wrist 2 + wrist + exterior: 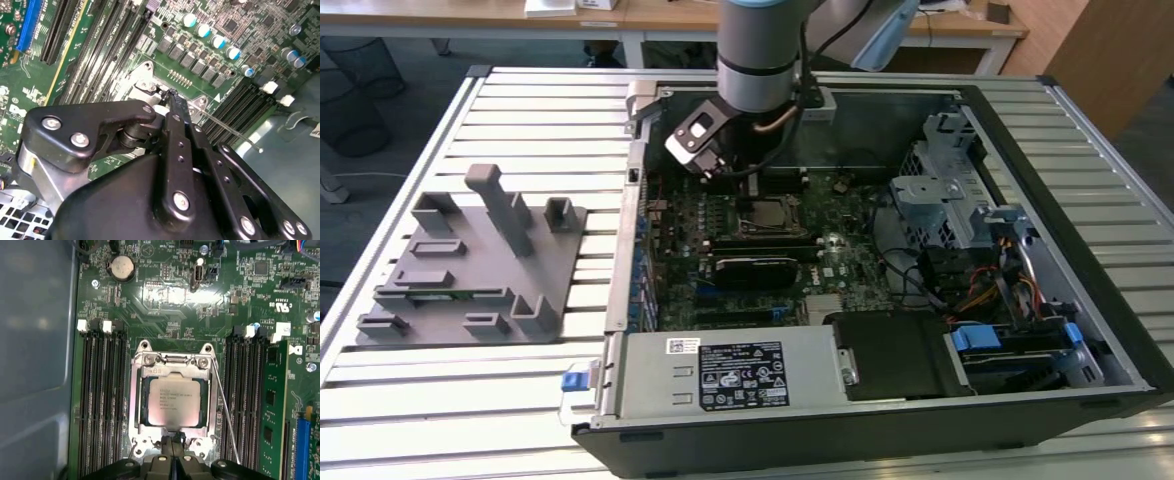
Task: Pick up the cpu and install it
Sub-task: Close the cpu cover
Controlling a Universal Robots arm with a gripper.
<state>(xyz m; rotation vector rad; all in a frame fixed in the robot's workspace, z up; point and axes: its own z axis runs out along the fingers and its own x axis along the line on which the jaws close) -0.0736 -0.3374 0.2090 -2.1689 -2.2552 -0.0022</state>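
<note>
The cpu [172, 400], a flat square chip with a silvery-grey top, lies in the motherboard socket inside its metal frame [137, 405]. In the exterior view the cpu [767, 212] sits in the middle of the board within the open computer case. My gripper [172, 444] is shut, its two black fingers pressed together with nothing between them. Its tip hovers at one edge of the socket frame, right beside the cpu. In the second wrist view the gripper [171, 96] points down at the socket corner. The arm comes down from above, and the gripper [750, 188] hangs just behind the socket.
A thin socket lever [226, 412] runs along one side of the frame, with memory slots [102, 405] on both sides. The case wall [624, 250], power supply [720, 372] and drive cage [947, 190] ring the board. A grey fixture with upright posts [474, 255] stands at the exterior view's left.
</note>
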